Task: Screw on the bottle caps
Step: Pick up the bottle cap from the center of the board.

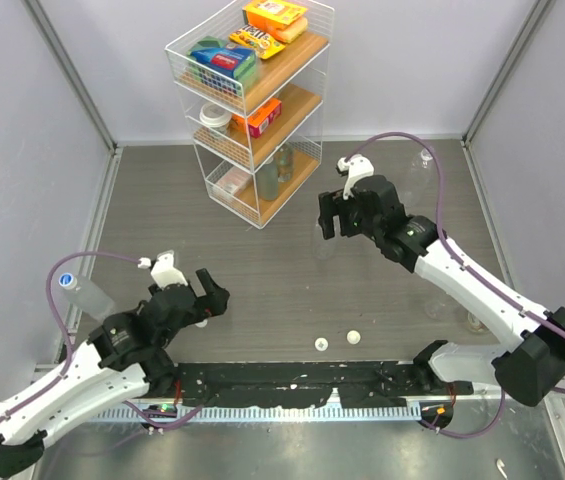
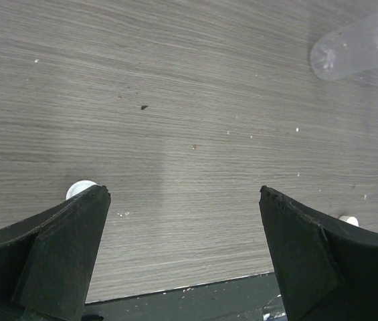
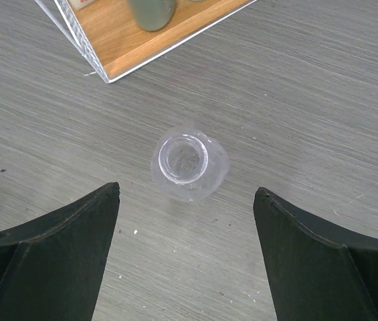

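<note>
Three small round white caps (image 1: 321, 344) lay flat on the table (image 1: 262, 190), well apart from my right gripper (image 1: 334, 222) and out ahead of my left gripper (image 1: 212, 292). Through the left wrist camera, one cap (image 2: 81, 189) peeped out just beside the tip of the left-hand finger, and another cap (image 2: 349, 220) showed as a pale sliver just beyond the right-hand finger.

One clear bottle (image 3: 189, 164) stood upright and uncapped directly below my right gripper (image 3: 186, 190), between its two dark wedge-shaped fingers (image 3: 61, 254) and touching neither. Its round open mouth faced up at me, with glassy shoulders widening around it. Those jaws stood wide apart and held nothing.

My left gripper (image 2: 182, 194) was spread wide as well, with only bare tabletop between its matte black fingers (image 2: 61, 254). Far ahead and to their right, a frosted-looking clear cylinder (image 2: 356, 50) crossed the corner of that view.

Beyond the upright bottle sat a white wire rack (image 1: 252, 110) with smooth wooden shelves. The table itself was grey, with fine straight grain and a few pale specks.
</note>
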`<state>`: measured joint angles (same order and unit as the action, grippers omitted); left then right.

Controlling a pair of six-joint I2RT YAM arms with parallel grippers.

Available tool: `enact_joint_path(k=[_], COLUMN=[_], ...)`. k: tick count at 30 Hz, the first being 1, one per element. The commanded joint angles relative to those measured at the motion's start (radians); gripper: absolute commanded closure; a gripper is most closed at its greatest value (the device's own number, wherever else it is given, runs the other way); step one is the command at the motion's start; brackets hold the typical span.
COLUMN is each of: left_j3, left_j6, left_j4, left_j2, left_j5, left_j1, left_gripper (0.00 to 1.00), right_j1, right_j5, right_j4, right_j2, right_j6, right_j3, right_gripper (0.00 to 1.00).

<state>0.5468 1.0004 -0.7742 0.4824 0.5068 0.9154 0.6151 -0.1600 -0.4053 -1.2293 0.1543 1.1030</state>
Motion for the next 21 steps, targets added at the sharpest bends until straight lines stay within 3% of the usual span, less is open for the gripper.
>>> enact_joint_path(k=[1,10,21], left_j3=[-0.016,-0.03,-0.044], left_j6=[-0.014,0.015,0.029], left_j4=[0.039,0.004,0.038], left_j2=[-0.066,-0.128,-0.084], left_j5=[-0.002,-0.005,-0.033], left_j1=[0.004,0.004,0.004], left_gripper=[0.0,0.0,0.0], right_j1=[0.017,0.02,0.021], right_j5=[-0.053,-0.085,-0.064], right_j4=[0.008,0.048,0.036], right_j2=[-0.002,-0.078,0.011], right_j6=[-0.045,-0.003,0.04], right_j3=[0.044,0.043,-0.026], right_gripper=[0.14,0.19,0.19])
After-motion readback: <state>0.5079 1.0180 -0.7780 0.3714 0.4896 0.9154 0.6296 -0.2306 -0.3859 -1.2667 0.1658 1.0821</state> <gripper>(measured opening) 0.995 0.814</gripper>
